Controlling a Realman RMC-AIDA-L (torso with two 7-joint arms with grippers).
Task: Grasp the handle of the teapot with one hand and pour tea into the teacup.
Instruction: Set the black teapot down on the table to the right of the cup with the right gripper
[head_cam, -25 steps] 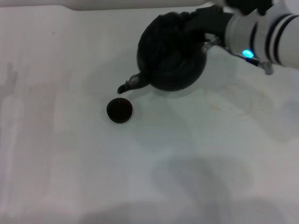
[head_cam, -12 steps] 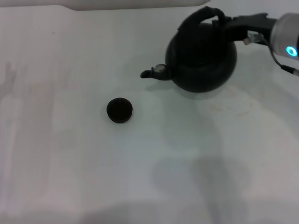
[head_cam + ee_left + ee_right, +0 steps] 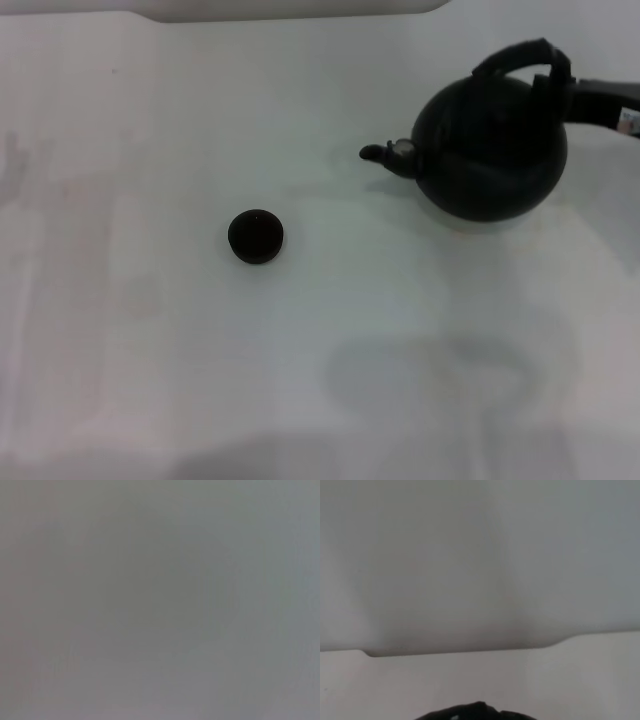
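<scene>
Teapot [image 3: 490, 150] — large, round, squat and black, held by the right gripper just above the white table [image 3: 300, 340] at the far right of the head view. Its short spout [image 3: 385, 153] points toward the robot's left; the spout's base shows a paler patch.

Handle [image 3: 520, 58] — thick black arched hoop rising over the top of the pot, its right end meeting a dark bar that enters from the right edge of the head view.

Right gripper [image 3: 590, 100] — only that dark bar shows, reaching in from the right edge and touching the pot at the base of the handle. How far its fingers are parted cannot be told from these views.

Teacup [image 3: 256, 236] — tiny, round, dark and without a handle, upright on the table left of centre. It stands well apart from the teapot, to the robot's left of the spout and nearer the robot. Its contents cannot be made out.

Right wrist view — pale wall above, the table's far edge below it, and a sliver of black at the lower border; what that sliver belongs to is unclear.

Left wrist view — plain grey field, nothing distinguishable. The left arm appears in no view.
</scene>
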